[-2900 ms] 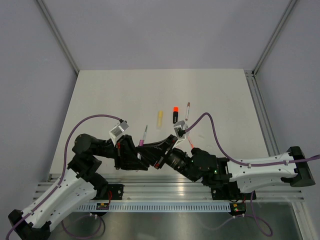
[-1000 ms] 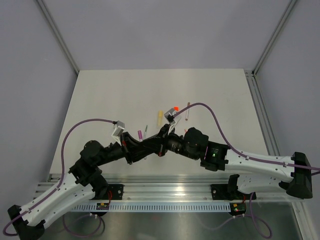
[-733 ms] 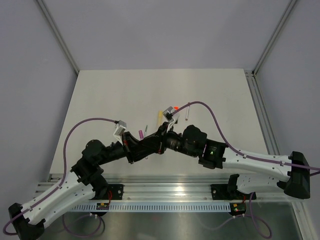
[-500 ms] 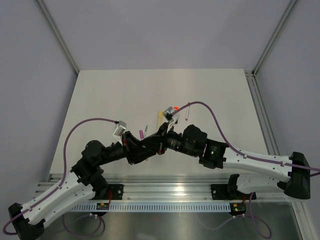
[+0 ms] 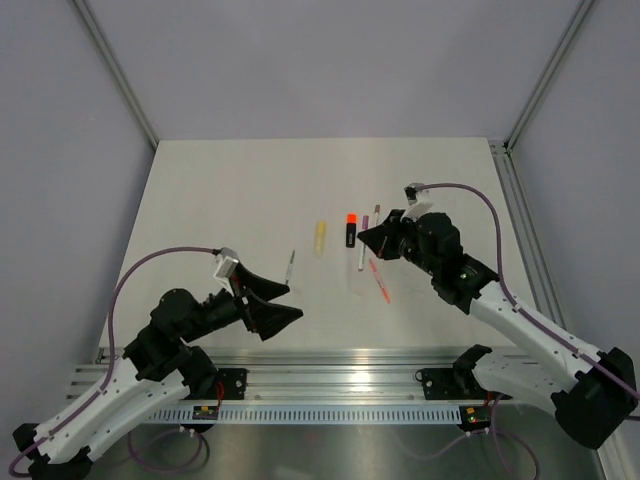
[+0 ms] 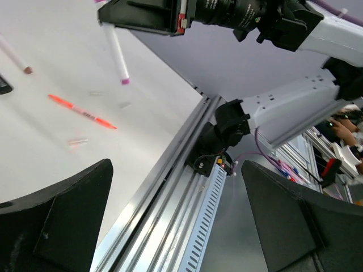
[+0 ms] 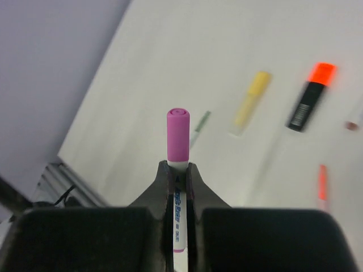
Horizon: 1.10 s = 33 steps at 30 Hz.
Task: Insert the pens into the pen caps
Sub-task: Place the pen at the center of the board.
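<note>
My right gripper (image 7: 177,165) is shut on a white pen (image 7: 180,209) whose pink cap (image 7: 177,136) sticks out past the fingertips. From above, that gripper (image 5: 366,238) holds the pen (image 5: 362,256) over the table's middle. Below lie a yellow highlighter (image 5: 320,236), a black highlighter with an orange cap (image 5: 351,230), a thin grey pen (image 5: 291,266), an orange-red pen (image 5: 378,281) and a pen with a dark cap (image 5: 377,211). My left gripper (image 5: 295,302) hangs open and empty near the front edge, its jaws wide in the left wrist view (image 6: 176,164).
An aluminium rail (image 5: 340,378) and a slotted cable duct (image 6: 212,198) run along the near edge of the table. Grey walls close in the table on the left, right and back. The right arm's purple cable (image 5: 470,190) arcs above it.
The two grippers met at the table's middle; now the left one has opened and stayed close to where they met. The right arm has swung right with the capped pen.
</note>
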Each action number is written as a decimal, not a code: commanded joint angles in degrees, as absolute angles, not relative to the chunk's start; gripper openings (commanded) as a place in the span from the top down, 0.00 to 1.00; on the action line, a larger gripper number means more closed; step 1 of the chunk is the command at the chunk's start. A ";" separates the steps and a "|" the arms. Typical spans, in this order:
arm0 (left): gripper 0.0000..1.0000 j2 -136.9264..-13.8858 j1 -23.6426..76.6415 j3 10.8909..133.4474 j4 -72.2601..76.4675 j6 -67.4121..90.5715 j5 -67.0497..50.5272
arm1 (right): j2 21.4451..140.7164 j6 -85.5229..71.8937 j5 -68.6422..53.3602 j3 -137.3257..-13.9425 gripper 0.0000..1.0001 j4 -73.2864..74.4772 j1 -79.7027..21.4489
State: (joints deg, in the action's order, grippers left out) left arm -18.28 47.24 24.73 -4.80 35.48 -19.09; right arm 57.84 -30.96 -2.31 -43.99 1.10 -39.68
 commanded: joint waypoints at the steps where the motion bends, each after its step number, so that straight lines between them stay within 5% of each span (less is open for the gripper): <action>1: 0.01 -16.44 47.29 25.76 -10.02 35.50 -9.68 | 59.49 -29.53 -7.29 -43.33 1.00 5.80 -30.43; 9: 0.01 -17.23 47.29 18.90 -8.97 39.90 -4.13 | 78.00 -26.02 -9.05 -50.69 0.99 6.50 -12.68; 21: 0.01 -17.23 47.29 12.22 -7.29 41.05 -2.46 | 103.43 -22.85 -7.74 -68.98 0.90 12.56 -10.02; 33: 0.01 -17.31 47.29 14.77 -12.31 39.11 6.32 | 112.58 -23.38 -9.93 -79.71 0.77 23.20 -10.02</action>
